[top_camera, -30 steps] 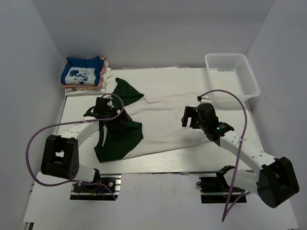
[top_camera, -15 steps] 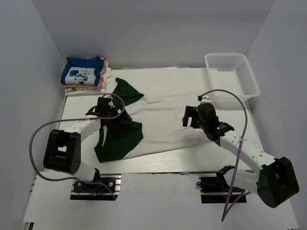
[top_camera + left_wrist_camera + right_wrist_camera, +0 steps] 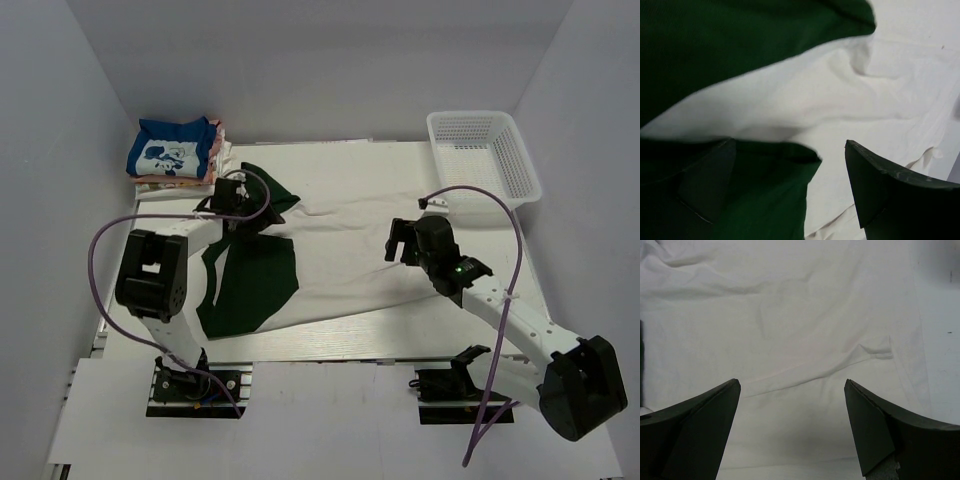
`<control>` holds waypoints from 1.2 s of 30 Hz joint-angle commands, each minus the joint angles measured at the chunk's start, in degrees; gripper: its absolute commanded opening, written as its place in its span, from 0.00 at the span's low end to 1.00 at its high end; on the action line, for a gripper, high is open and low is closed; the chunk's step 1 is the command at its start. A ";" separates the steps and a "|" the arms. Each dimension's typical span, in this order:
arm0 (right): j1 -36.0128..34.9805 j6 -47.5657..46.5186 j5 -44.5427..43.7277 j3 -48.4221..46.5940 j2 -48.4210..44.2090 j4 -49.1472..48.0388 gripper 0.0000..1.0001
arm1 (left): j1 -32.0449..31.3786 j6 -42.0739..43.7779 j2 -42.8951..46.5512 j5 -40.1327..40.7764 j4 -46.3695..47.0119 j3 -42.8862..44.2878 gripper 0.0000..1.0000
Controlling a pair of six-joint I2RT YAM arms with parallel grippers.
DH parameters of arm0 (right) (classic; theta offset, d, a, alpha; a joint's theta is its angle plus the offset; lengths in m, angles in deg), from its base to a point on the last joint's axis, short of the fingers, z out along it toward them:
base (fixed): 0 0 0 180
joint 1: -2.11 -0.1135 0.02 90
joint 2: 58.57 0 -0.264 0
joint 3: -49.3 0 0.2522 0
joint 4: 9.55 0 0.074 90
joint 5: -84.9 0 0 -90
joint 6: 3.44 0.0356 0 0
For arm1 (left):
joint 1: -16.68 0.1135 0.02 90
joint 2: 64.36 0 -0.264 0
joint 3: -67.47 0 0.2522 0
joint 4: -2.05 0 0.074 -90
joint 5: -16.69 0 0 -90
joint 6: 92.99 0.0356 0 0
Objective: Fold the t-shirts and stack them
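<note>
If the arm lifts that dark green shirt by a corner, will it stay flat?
Probably not: the dark green shirt lies in soft folds, so it would likely droop. Draped over the white shirt, it seems thin and light.

The top camera is looking down from high behind both arm bases, taking in the whole flat white table (image 3: 340, 165) from far off. The left wrist camera is facing down close past its dark fingers (image 3: 890, 195) at the plain dark green cloth t-shirt (image 3: 740, 40) and the rumpled cream-white cloth (image 3: 865, 100). The right wrist camera is hanging close over that cloth. All three views are sharing it.
</note>
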 commanded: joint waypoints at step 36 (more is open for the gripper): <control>5.28 1.97 -9.77 -19.04 20.68 5.63 0.90 | 6.10 13.80 -41.23 17.08 -8.52 64.30 0.72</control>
